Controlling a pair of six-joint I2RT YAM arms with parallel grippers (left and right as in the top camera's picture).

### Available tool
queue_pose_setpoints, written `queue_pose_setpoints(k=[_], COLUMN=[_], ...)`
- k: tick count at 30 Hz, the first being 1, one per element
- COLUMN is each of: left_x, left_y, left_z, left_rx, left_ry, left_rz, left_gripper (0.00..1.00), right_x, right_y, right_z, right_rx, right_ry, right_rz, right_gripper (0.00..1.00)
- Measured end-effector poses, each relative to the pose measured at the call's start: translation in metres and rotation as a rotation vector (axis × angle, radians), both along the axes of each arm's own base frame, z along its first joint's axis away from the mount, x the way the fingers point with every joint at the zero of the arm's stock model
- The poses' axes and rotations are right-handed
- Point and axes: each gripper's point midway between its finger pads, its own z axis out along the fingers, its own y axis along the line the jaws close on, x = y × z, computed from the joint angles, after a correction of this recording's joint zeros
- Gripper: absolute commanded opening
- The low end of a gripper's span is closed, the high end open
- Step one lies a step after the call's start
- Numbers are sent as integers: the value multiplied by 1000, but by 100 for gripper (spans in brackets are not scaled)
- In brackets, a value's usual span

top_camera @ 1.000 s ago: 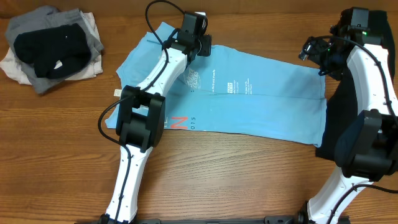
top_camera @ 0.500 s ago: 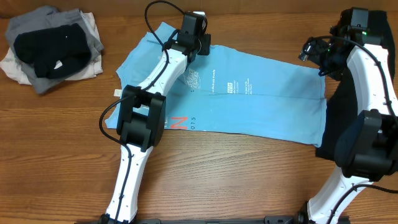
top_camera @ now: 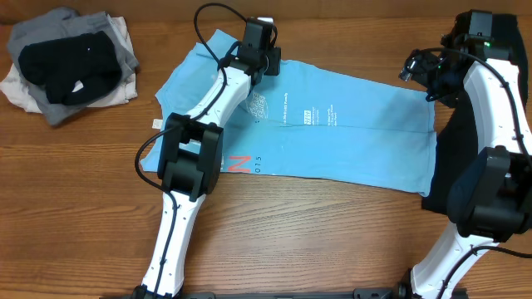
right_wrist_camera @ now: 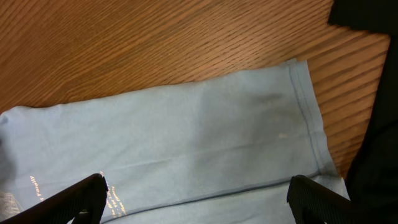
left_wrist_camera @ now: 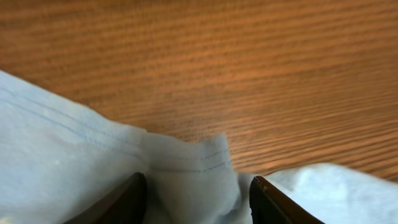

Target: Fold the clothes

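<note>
**L JAWS AT THE FAR EDGE, R JAWS WIDE OVER THE HEM**

Far left of the desk [top_camera: 316, 232], a heap of grey, black and cream garments [top_camera: 71, 62] sat well apart from the action. Next over, the left gripper [left_wrist_camera: 199, 202] was at the far edge of the sky-blue T-shirt [top_camera: 349, 137], near its L end. Its jaws were abt half apart w/ a raised pucker of stitched edge between them. Pinched or just straddled? Couldn't tell.

The shirt lay flat mid-desk, print up, long axis running L to R and dipping a bit toward the R end. The right gripper [right_wrist_camera: 202, 208] hung above the far R corner by the hem, jaws spread wide, nothing in them. A black garment [top_camera: 453, 158] lay just beside that hem, partly under the R arm.

Key relation: most of the shirt lay on the near side of both jaws. So the fold prob. ran across the long axis, far edge drawn toward the robot. L arm looked nearer to a grip.
</note>
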Motion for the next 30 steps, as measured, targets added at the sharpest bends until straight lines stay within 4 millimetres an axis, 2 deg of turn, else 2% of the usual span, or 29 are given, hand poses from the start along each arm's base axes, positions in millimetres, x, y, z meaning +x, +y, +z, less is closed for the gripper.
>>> queue_pose_setpoints(k=[2,6,10,14,17,22,25,30], left_x=[0,4,5,5,5,5,5,1], left_y=[2,2,5,6,6,6,6,8], left_z=[-4,-3,-3,-3,-3,-3,-3,-7], left_rx=[2,-3,-4,-6,-4,-4,-3,5], left_ry=[4,-10,-11,-10,-11,-11,-10,14], left_rz=[3,5,9,14,12,11,11,12], left_gripper=[56,47,46,29,24,25,25,25], right_x=[0,0,1,4,8,14,16,23], right_y=[0,0,0,-1,-2,-4,-7,-17], right_z=[0,0,1,2,3,2,-5,-12], right_rx=[0,0,-1,-4,-7,-16,-34,-85], right_ry=[-1,-1,-6,-20,-36,-63,-68,-100], right_rz=[0,0,-1,1,0,-2,-8,-30], right_gripper=[95,93,88,77,73,70,61,61])
